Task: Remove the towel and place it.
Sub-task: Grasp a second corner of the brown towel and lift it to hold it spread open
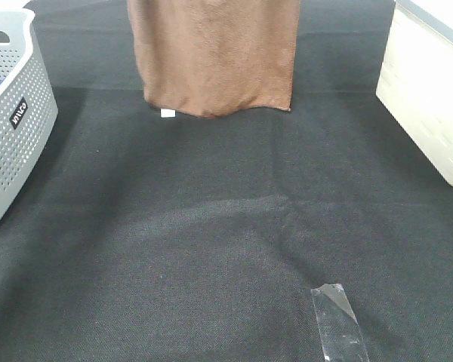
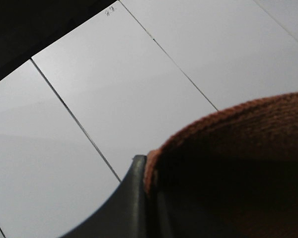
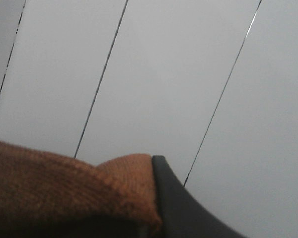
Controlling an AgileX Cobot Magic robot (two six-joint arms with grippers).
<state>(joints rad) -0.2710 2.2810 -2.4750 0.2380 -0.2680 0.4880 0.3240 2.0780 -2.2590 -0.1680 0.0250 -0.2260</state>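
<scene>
Towel (image 1: 215, 53) hangs limp, far centre, hem near table (image 1: 211, 226): soft, light, floppy. Left fingers (image 2: 124, 208) and right fingers (image 3: 181, 210) each clenched on its top edge. Keep your hold at corners.

- A worktop (image 1: 211, 241) under black woven cloth, faintly creased across the middle.
- A grey perforated basket (image 1: 15, 128) stands at its left edge and a cream bin (image 1: 430, 98) at its right.
- A strip of clear tape (image 1: 337, 326) lies near the front.
- Both wrist views show white panels (image 2: 114, 74) with thin dark seams, evenly lit.
</scene>
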